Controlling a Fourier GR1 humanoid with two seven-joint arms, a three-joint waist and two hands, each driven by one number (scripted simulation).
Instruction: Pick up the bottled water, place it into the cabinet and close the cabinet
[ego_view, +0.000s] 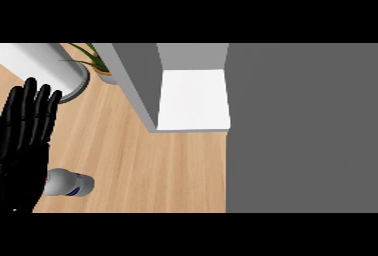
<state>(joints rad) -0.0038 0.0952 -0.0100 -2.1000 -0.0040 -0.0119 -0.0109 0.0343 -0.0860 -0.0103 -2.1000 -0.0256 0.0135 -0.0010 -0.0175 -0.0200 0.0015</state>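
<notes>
Bottle (72, 184) at 7 o'clock beside left hand (26, 145), fingers (31, 105) straight, empty; prob light, stiff, slippery, so grab mid-body.

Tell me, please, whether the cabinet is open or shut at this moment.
Open: the cabinet shows its white inner shelf in plain sight from the head view, with no door covering it.
</notes>
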